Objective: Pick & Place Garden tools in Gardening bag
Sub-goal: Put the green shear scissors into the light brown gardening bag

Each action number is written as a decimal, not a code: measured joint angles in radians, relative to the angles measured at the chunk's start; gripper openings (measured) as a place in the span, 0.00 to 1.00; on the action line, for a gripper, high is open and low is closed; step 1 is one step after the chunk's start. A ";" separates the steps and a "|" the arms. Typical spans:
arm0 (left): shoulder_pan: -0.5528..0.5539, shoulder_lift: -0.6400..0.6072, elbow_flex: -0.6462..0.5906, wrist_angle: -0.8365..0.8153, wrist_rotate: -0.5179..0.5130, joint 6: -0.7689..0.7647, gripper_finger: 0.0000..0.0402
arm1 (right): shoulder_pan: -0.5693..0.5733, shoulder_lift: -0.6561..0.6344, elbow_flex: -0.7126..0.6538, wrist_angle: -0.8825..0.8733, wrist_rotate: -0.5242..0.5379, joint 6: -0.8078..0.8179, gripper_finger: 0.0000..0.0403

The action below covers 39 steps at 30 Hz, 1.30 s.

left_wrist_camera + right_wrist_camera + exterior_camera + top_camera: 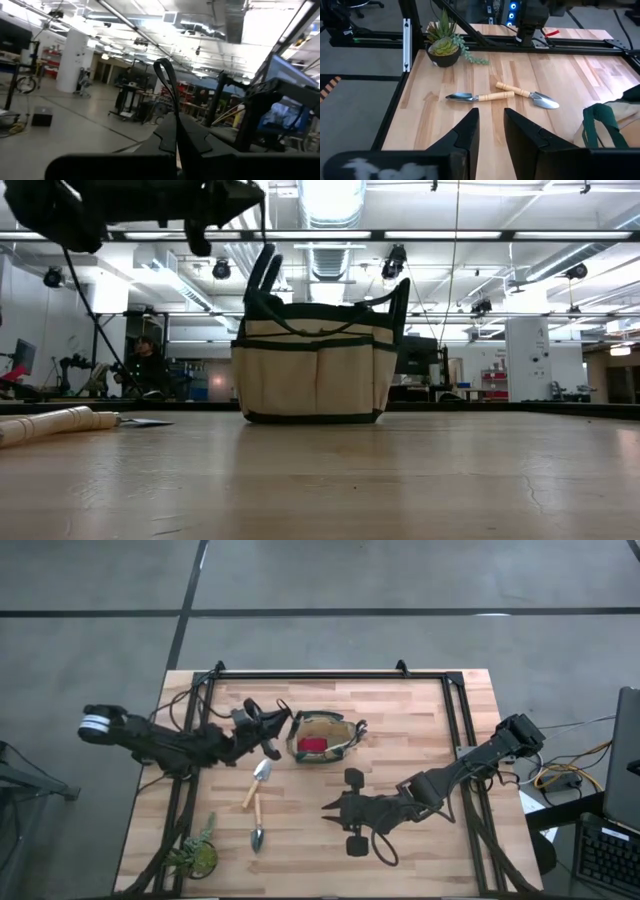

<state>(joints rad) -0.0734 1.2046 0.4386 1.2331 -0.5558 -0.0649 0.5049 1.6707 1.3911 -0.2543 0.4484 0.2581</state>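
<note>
The olive-tan gardening bag (pixel 327 737) stands on its base at the table's middle, also in the low view (pixel 312 360). A small red item (pixel 313 745) lies inside it. Two trowels (pixel 257 783) (pixel 257 827) lie flat on the table nearer than the bag, also in the right wrist view (pixel 477 96) (pixel 527 95). My left gripper (pixel 272 730) is at the bag's left edge, shut on a dark strap loop. My right gripper (pixel 330 808) hangs open and empty to the right of the trowels, pointing at them (pixel 491 135). No pruning shears show plainly. My left gripper pinches a dark strap loop (pixel 176 125) between its two fingers; it looks like the bag's left loop handle. The rounded end of the loop (pixel 163 64) sticks out past the fingertips. In the low view the loop (pixel 262 275) stands raised above the bag's left rim, and the bag's base stays on the table.
A green leafy plant in a dark pot (pixel 195 855) stands at the table's near left corner (pixel 442 45). A black frame rail (pixel 330 674) runs round the table's edges. Bare wood lies between the trowels and my right gripper.
</note>
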 joint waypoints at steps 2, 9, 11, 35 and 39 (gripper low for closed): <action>0.001 0.016 0.024 -0.004 0.021 0.003 0.01 | 0.000 0.000 0.000 0.000 0.000 0.000 0.21; 0.002 0.089 0.064 -0.009 0.029 -0.033 0.02 | 0.001 0.000 -0.002 0.000 0.000 0.002 0.19; 0.002 0.100 0.080 -0.007 0.045 -0.037 0.01 | 0.001 0.000 -0.003 0.000 -0.001 0.003 0.18; 0.001 0.086 0.058 0.005 0.069 -0.094 0.01 | 0.002 0.000 -0.009 0.000 -0.003 0.011 0.20; 0.001 0.084 0.025 0.005 0.039 -0.084 0.01 | 0.002 0.000 -0.011 0.000 -0.003 0.011 0.18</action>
<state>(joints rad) -0.0727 1.2888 0.4631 1.2385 -0.5166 -0.1489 0.5064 1.6707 1.3804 -0.2539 0.4454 0.2695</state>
